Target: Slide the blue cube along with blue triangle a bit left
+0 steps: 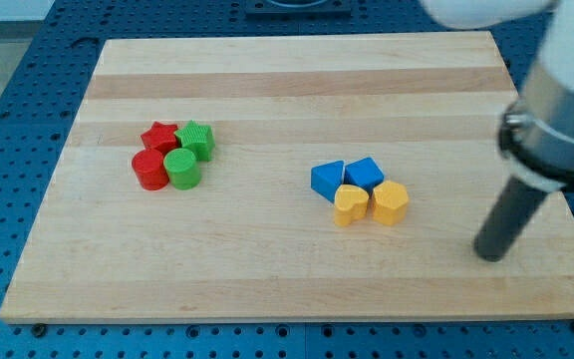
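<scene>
The blue cube (365,173) and the blue triangle (327,179) lie side by side right of the board's middle, the triangle on the left, touching. Two yellow blocks sit just below them: a yellow heart (350,203) and a yellow hexagonal block (390,202). My tip (488,255) rests on the board at the view's lower right, well to the right of and below the blue blocks, touching none.
A cluster at the left holds a red star (158,137), a red cylinder (150,170), a green star-like block (196,140) and a green cylinder (182,169). The wooden board (287,80) lies on a blue perforated table (8,80). The arm's white body fills the upper right.
</scene>
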Tool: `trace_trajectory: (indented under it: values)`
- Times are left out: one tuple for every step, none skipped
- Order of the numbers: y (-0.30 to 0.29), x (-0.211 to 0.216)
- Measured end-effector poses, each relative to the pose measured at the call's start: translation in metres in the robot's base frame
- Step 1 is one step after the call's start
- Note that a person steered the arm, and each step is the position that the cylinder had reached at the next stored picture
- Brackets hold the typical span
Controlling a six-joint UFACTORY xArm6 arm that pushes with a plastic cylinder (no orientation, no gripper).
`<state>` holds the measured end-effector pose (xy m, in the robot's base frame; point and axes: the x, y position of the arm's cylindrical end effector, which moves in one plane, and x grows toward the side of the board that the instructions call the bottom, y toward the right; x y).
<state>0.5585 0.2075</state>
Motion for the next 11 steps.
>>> trace_trajectory:
  values:
    - [0.026,-0.023]
    - [0.033,-0.056]
    - [0.027,-0.074]
    - [0.011,-0.081]
    - [-0.021,-0.084]
    - [-0.049,-0.084]
    - [-0.079,-0.084]
    - [-0.108,-0.084]
    - [-0.132,-0.084]
    - [-0.138,-0.084]
    - [-0.141,-0.084]
